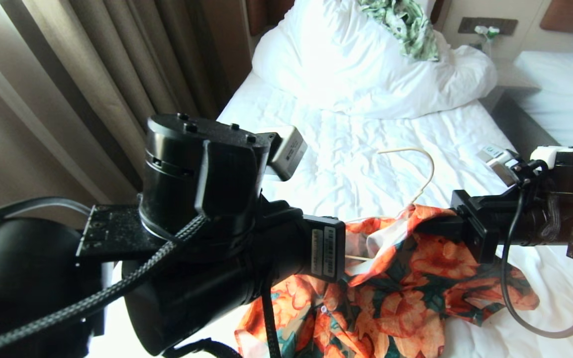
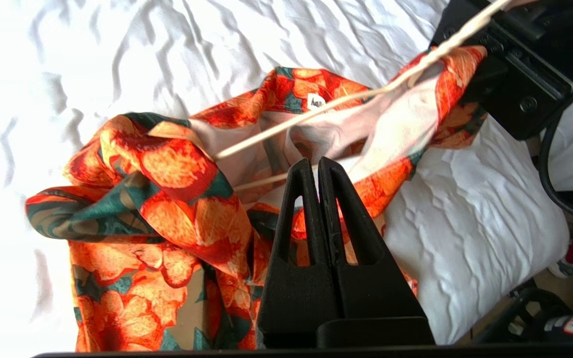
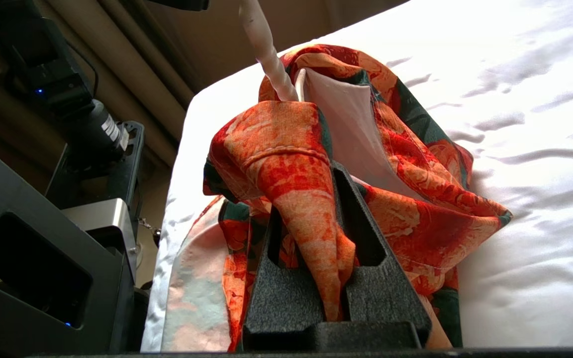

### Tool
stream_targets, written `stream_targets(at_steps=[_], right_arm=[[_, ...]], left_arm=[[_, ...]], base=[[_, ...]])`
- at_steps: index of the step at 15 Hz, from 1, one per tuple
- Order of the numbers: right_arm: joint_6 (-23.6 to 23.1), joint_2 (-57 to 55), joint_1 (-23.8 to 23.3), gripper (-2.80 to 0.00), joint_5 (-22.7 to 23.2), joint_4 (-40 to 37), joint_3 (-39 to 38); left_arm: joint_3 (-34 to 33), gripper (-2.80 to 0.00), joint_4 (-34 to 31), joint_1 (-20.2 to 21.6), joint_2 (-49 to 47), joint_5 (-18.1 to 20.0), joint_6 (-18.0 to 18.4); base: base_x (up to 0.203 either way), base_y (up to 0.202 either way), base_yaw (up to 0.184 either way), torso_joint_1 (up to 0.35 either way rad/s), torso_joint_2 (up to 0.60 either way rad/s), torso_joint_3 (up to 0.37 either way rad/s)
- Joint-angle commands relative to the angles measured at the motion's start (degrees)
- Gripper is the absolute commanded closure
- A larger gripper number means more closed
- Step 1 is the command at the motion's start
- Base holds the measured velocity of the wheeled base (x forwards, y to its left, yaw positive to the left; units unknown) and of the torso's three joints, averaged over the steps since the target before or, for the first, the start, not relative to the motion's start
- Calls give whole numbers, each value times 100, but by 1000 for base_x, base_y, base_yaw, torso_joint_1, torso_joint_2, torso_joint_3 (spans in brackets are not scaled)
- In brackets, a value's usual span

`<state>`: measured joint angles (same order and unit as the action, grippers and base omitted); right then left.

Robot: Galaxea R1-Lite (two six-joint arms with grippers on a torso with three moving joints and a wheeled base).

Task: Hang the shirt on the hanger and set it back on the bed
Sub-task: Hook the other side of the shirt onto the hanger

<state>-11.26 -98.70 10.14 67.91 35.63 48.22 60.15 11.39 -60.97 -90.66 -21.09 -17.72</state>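
Both grippers were at the shirt [image 1: 406,278], which lay crumpled on the bed [image 1: 356,164] near its foot edge. My right gripper [image 3: 316,164] had its jaws clamped on a fold of shirt fabric. My left gripper [image 2: 319,166] had its jaws pressed together at the pale lining. I saw the hanger [image 1: 423,171] threaded into the collar, hook pointing toward the duvet [image 1: 366,64].

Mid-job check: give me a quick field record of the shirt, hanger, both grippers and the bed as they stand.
shirt: bunched on the sheet, one end lifted
hanger: hook sticking up out of the shirt, wire running inside the collar opening
right gripper: shut on a fold of the shirt, by the hanger's neck
left gripper: fingers together at the shirt's pale lining; whether cloth or wire is pinched is unclear
bed: wrinkled white sheet, duvet heaped at the head
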Motion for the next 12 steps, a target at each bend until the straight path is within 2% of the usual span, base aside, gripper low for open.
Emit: stream_targets(at_steps=[1, 4, 7, 8, 12], right_arm=[[-5, -181, 251, 0, 36, 27, 133], [153, -428, 621, 0, 29, 29, 539], [251, -632, 790, 0, 21, 23, 840], [383, -695, 796, 0, 20, 23, 913], [766, -794, 792, 0, -24, 23, 987]], left_arm=[[-76, 0, 18, 6, -14, -104, -26], [-194, 0, 225, -1, 202, -293, 25], [-179, 0, 406, -1, 142, -569, 308], [-183, -280, 618, -1, 36, -624, 367], [-176, -280, 1495, 6, -433, -1158, 995]], base=[[0, 0, 0, 0, 0, 0], [0, 0, 0, 0, 0, 0], [0, 0, 0, 0, 0, 0], [0, 0, 0, 0, 0, 0], [0, 0, 0, 0, 0, 0]])
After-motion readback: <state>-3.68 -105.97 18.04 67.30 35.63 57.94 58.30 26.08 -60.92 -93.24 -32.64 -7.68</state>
